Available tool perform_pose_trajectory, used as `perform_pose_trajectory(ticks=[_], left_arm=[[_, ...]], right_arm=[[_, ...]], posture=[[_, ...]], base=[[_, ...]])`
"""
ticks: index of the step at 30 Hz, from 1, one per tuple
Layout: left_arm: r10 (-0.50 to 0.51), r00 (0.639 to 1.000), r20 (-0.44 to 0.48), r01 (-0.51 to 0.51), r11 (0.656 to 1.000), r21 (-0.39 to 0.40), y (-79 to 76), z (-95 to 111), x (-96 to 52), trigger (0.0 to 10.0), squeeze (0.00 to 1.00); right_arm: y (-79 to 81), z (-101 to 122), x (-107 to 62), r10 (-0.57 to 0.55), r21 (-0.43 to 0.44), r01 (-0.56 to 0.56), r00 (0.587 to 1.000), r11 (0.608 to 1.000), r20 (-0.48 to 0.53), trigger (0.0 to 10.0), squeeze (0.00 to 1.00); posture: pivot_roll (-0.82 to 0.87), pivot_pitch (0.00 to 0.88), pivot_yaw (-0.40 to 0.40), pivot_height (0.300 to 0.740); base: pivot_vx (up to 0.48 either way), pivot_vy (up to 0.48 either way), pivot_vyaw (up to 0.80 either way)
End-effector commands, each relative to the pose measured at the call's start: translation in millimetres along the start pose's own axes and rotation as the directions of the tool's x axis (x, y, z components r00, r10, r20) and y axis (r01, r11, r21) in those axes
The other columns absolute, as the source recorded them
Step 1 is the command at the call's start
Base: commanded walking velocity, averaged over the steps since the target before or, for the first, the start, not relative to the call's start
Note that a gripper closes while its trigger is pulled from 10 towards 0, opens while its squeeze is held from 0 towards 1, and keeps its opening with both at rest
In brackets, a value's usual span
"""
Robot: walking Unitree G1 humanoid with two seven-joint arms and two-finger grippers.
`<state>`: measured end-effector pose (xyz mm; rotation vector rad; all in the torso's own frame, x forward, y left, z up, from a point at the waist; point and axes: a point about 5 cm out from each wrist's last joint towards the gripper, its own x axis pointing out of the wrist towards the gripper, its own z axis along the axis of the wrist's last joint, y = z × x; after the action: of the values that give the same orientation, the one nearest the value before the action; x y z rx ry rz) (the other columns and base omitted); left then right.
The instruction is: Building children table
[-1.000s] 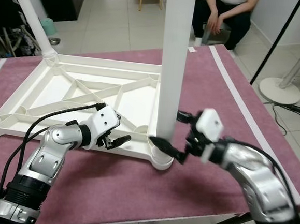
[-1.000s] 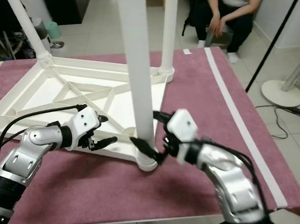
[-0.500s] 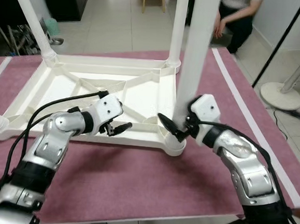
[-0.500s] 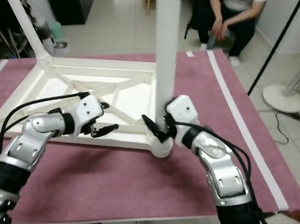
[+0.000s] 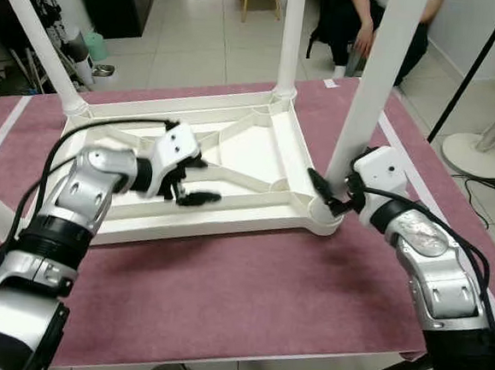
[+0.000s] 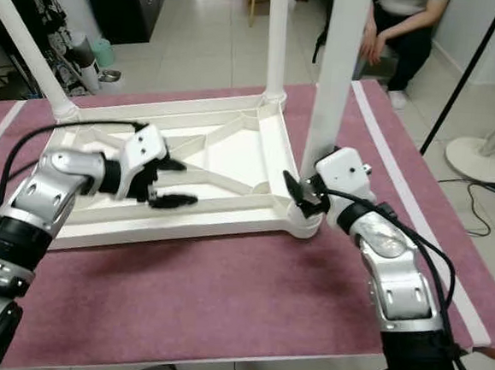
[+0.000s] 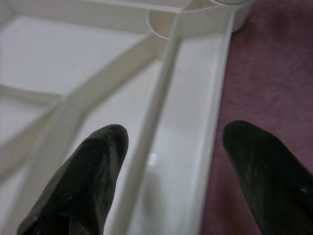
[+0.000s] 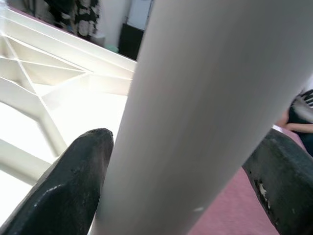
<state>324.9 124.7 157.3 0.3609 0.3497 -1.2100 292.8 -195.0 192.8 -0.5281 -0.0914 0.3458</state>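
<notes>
The upturned table top (image 5: 232, 162) lies on the counter (image 5: 247, 296), and everything else is placed from it. A leg (image 5: 377, 84) stands in its near right corner, another leg (image 5: 291, 38) in its far right corner, a third (image 5: 38, 36) in its far left corner. The right gripper (image 5: 326, 194) sits at the foot of the near right leg. The left gripper (image 5: 198, 181) is over its near rail, left of the middle. A seated person (image 5: 363, 27) is behind it, beyond the counter.
</notes>
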Motion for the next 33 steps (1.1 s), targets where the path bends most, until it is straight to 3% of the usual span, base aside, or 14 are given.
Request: perform_pose_trajectory(ticks=[1, 5, 7, 11, 13, 14, 15, 23, 28, 29, 30, 31, 32, 33], left_arm=[[-0.05, 0.999, -0.013, 0.05, 0.998, -0.041, -5.5, -6.2, -0.1, 10.0, 0.0], [-0.034, 0.997, -0.071, 0.031, 0.998, -0.048, -15.1, -23.3, 11.4, 10.0, 0.0], [0.051, 0.997, -0.058, -0.053, 0.998, -0.037, -12.1, -24.6, 20.9, 10.0, 0.0], [0.184, 0.982, 0.04, -0.182, 0.982, -0.052, 0.9, -6.3, 29.8, 10.0, 0.0], [0.183, 0.982, 0.055, -0.18, 0.982, -0.051, 1.9, -2.2, 28.0, 10.0, 0.0], [0.172, 0.983, 0.069, -0.17, 0.985, -0.03, 1.7, 1.7, 23.9, 10.0, 0.89], [0.155, 0.985, 0.074, -0.156, 0.988, -0.004, 1.1, 4.4, 19.0, 10.0, 1.0], [0.05, 0.996, 0.069, -0.054, 0.997, 0.052, -9.6, 7.1, 6.0, 10.0, 1.0], [-0.01, 0.999, 0.041, 0.01, 1.0, 0.014, -24.8, -5.2, 16.3, 10.0, 1.0], [-0.02, 0.999, 0.045, 0.021, 0.999, -0.03, -29.2, -7.8, 19.3, 10.0, 1.0], [-0.017, 0.999, 0.047, 0.02, 0.998, -0.053, -32.3, -10.4, 22.5, 10.0, 0.77], [-0.017, 0.999, 0.047, 0.02, 0.998, -0.053, -32.3, -10.4, 22.5, 10.0, 0.77], [0.011, 0.999, 0.047, -0.007, 0.997, -0.071, -32.0, -12.1, 27.2, 10.0, 0.0], [0.049, 0.997, 0.057, -0.045, 0.996, -0.076, -29.9, -11.3, 32.3, 10.0, 0.0]], right_arm=[[-11.1, -19.9, -4.5, -0.074, -0.023, 0.071, 0.992, 0.997, -0.106, 10.0, 0.0], [-17.4, -24.9, -4.3, -0.115, -0.051, 0.109, 0.985, 0.993, -0.128, 10.0, 0.0], [-20.4, -26.3, -4.2, -0.132, -0.048, 0.126, 0.982, 0.991, -0.133, 10.0, 0.0], [-27.9, -33.7, -4.8, -0.173, -0.094, 0.159, 0.972, 0.983, -0.162, 10.0, 0.0], [-29.1, -34.9, -5.1, -0.178, -0.104, 0.162, 0.97, 0.981, -0.166, 10.0, 0.0], [-30.3, -35.8, -5.7, -0.182, -0.105, 0.166, 0.969, 0.98, -0.167, 10.0, 0.0], [-31.4, -36.4, -6.4, -0.186, -0.102, 0.171, 0.968, 0.98, -0.169, 10.0, 0.0], [-34.0, -42.7, -7.9, -0.199, -0.109, 0.181, 0.963, 0.977, -0.182, 10.0, 0.0], [-34.8, -44.6, -5.5, -0.203, -0.112, 0.185, 0.962, 0.976, -0.183, 10.0, 0.0], [-35.1, -44.0, -4.6, -0.204, -0.111, 0.186, 0.963, 0.976, -0.179, 10.0, 0.0], [-34.9, -43.4, -3.9, -0.203, -0.112, 0.186, 0.963, 0.976, -0.176, 10.0, 0.0], [-34.9, -43.4, -3.9, -0.203, -0.112, 0.186, 0.963, 0.976, -0.176, 10.0, 0.0], [-34.3, -42.9, -3.3, -0.201, -0.111, 0.184, 0.964, 0.977, -0.173, 10.0, 0.0], [-33.2, -42.3, -2.5, -0.197, -0.11, 0.18, 0.966, 0.978, -0.169, 10.0, 0.0]], posture=[[-0.05, 0.0, 0.166, 0.74], [-0.05, 0.0, 0.165, 0.74], [-0.05, 0.0, 0.161, 0.74], [-0.05, 0.0, 0.157, 0.74], [-0.05, 0.0, 0.159, 0.74], [-0.06, 0.0, 0.162, 0.74], [-0.06, 0.0, 0.164, 0.74], [-0.05, 0.0, 0.164, 0.74], [-0.06, 0.0, 0.165, 0.74], [-0.06, 0.0, 0.165, 0.74], [-0.06, 0.0, 0.164, 0.74], [-0.06, 0.0, 0.164, 0.74], [-0.06, 0.0, 0.161, 0.74], [-0.06, 0.0, 0.159, 0.74]], base=[[0.0, 0.0, 0.0], [0.0, 0.0, 0.0], [0.0, 0.0, 0.0], [0.0, 0.0, 0.0], [0.0, 0.0, 0.0], [0.0, 0.0, 0.0], [0.0, 0.0, 0.0], [0.0, 0.0, 0.0], [0.0, 0.0, 0.0], [0.0, 0.0, 0.0], [0.0, 0.0, 0.0], [0.0, 0.0, 0.0], [0.0, 0.0, 0.0], [0.0, 0.0, 0.0]])
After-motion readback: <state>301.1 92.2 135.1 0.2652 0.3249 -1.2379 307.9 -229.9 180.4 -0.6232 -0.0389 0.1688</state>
